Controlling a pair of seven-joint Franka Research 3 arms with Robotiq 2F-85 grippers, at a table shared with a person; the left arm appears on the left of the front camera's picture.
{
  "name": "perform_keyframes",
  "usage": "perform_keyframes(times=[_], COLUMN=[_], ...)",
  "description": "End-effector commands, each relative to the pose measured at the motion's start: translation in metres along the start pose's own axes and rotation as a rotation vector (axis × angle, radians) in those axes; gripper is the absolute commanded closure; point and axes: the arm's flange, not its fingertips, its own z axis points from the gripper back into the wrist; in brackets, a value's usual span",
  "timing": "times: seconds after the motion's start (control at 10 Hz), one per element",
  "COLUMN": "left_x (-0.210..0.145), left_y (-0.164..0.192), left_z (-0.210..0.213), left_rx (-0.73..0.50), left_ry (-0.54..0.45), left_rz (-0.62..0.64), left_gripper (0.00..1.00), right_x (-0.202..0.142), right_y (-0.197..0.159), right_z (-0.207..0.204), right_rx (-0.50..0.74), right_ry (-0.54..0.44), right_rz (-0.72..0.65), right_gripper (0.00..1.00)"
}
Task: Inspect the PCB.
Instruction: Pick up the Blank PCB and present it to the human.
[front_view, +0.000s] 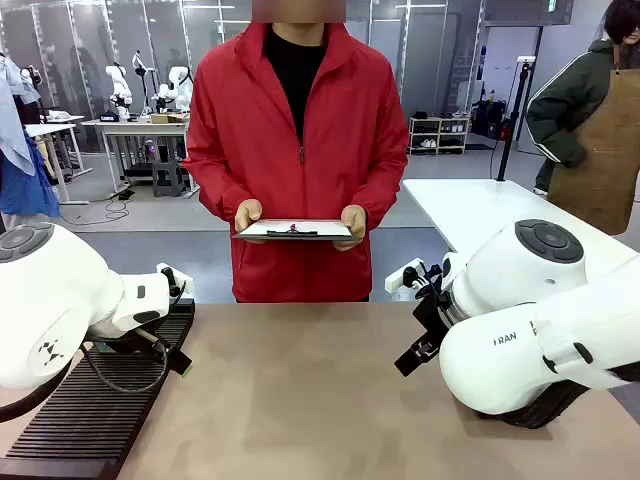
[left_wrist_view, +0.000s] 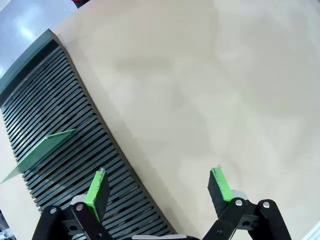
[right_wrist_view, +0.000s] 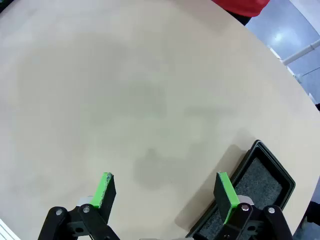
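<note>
Two robot arms wait over a tan table while a person in a red jacket stands at the far side, holding a white clipboard in both hands. The PCB, a thin green board, stands on edge and leaning in a slot of the black slotted rack at the table's near left, toward the rack's left side. The left gripper hangs with its green pads spread wide and nothing between them, one finger over the rack's right edge and the other over bare table, well to the right of the board. The right gripper is likewise released and empty, above open table with the small black tray just beside its finger at the near right. The step in hand appears to be fetching the board. To do it well, the left arm would likely need to shift left over the slot, line its pads up with the board's flat faces, come down straight and pinch the upper edge lightly, so the thin board lifts clear without scraping the slats.
</note>
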Motion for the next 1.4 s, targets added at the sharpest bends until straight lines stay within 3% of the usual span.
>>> perform_keyframes(times=[0.0, 0.9, 1.1, 1.3], left_x=[0.000, 0.000, 0.016, 0.019], left_y=[0.000, -0.001, 0.010, 0.024], left_z=[0.000, 0.000, 0.034, 0.064], left_rx=[0.000, 0.000, -0.108, -0.361], left_ry=[0.000, 0.000, 0.045, -0.011], left_rz=[0.000, -0.001, 0.024, 0.081], left_gripper=[0.00, 0.00, 0.00, 0.00], right_x=[0.000, 0.000, 0.017, 0.020], right_y=[0.000, 0.000, -0.010, -0.026], right_z=[0.000, 0.000, 0.041, 0.071], right_rx=[0.000, 0.000, 0.066, 0.234], right_ry=[0.000, 0.000, 0.019, -0.008], right_rz=[0.000, 0.001, 0.003, -0.093], right_gripper=[0.00, 0.00, 0.00, 0.00])
